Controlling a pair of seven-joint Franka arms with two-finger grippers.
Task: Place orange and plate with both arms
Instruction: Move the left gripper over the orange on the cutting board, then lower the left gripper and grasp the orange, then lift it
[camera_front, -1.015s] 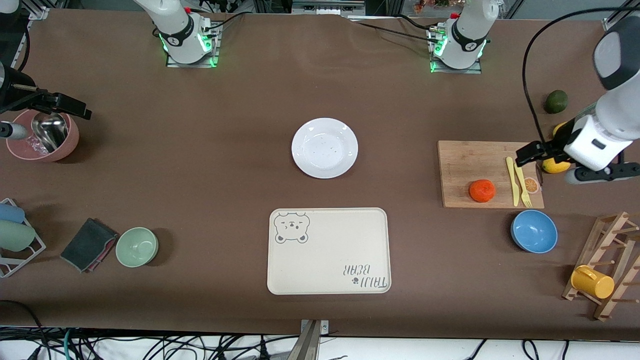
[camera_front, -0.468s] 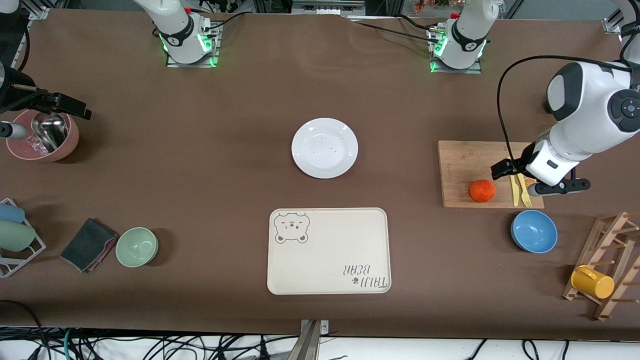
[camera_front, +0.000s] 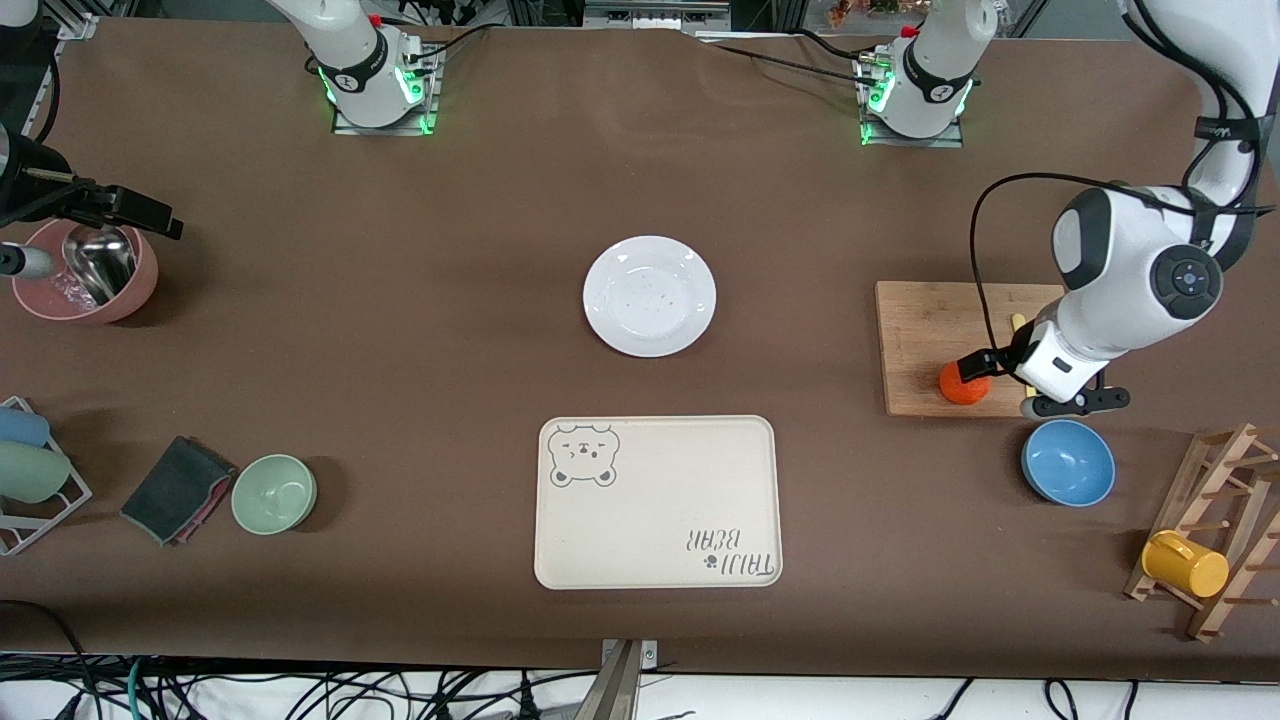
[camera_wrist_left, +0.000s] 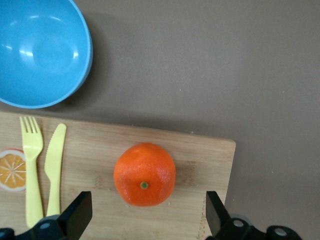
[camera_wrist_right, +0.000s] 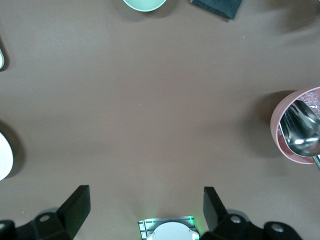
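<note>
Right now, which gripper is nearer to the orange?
Left. The left gripper hovers open over the orange; the right gripper waits, open, at the right arm's end of the table.

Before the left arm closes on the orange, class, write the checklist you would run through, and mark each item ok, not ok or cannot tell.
1. Left gripper open: ok, fingers spread wide.
2. Orange centred between its fingers: ok in the left wrist view.
3. Fingers low enough to grip: cannot tell.
4. Fork and knife clear of the grip: ok, they lie apart from the orange on the board.
5. Plate free to receive: ok, nothing on it.
6. Right gripper out of the way: ok, open and waiting over bare table near the pink bowl.
</note>
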